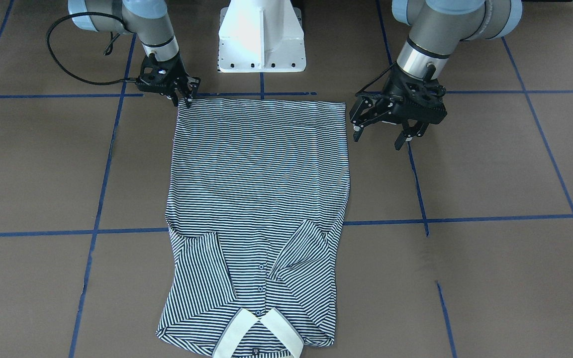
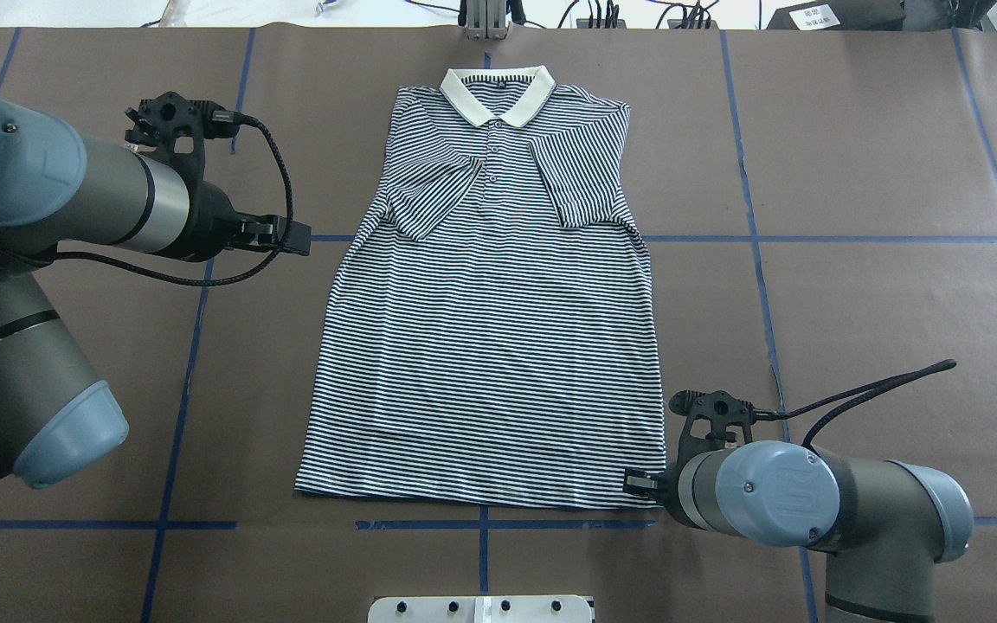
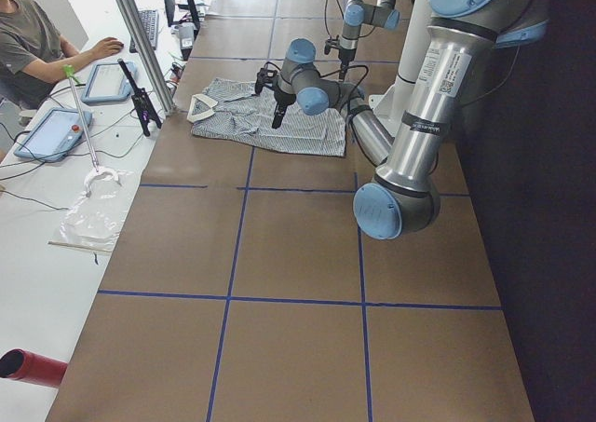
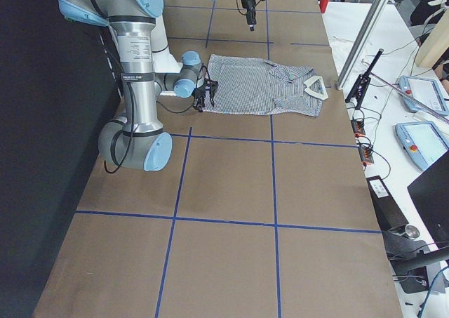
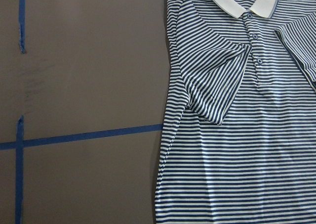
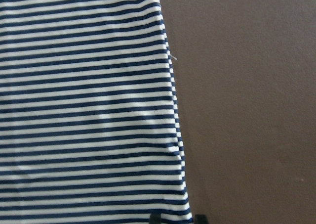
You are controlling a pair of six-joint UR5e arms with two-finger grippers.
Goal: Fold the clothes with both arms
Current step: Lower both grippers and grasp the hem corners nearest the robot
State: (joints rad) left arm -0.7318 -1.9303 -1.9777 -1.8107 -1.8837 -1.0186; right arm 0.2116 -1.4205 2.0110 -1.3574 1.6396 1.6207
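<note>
- The polo shirt [image 2: 490, 346] lies flat and face up on the middle of the brown table [image 2: 853, 303].
- Its long axis runs from the robot's edge of the table to the operators' edge.
- The cream collar [image 2: 498, 91] points to the operators' edge, and the hem [image 2: 481, 497] is at the robot's edge, close before the white pedestal [image 1: 261, 35].
- Both short sleeves are folded inward on the chest, one [image 2: 429, 195] on the robot's left and one [image 2: 581, 186] on its right. The row of buttons is between them.
- The right arm [image 2: 810, 493] is bent low over the table at the robot's edge, and its wrist points to the shirt.
- The right gripper [image 1: 188, 99] is down at the hem corner on the robot's right side.
- In the right wrist view its fingertips [image 6: 154, 218] stand a little apart. The side edge of the shirt and a strip of bare table show between them, so the jaws are not closed on the cloth.
- The left arm [image 2: 48, 190] reaches forward from the robot's left side and is held higher above the table.
- The left gripper [image 1: 377, 141] hangs in the air beside the shirt's left edge, not touching it, with the jaws spread wide and nothing in them.
- The left wrist view looks down on the collar, the buttons and the left sleeve.
</note>
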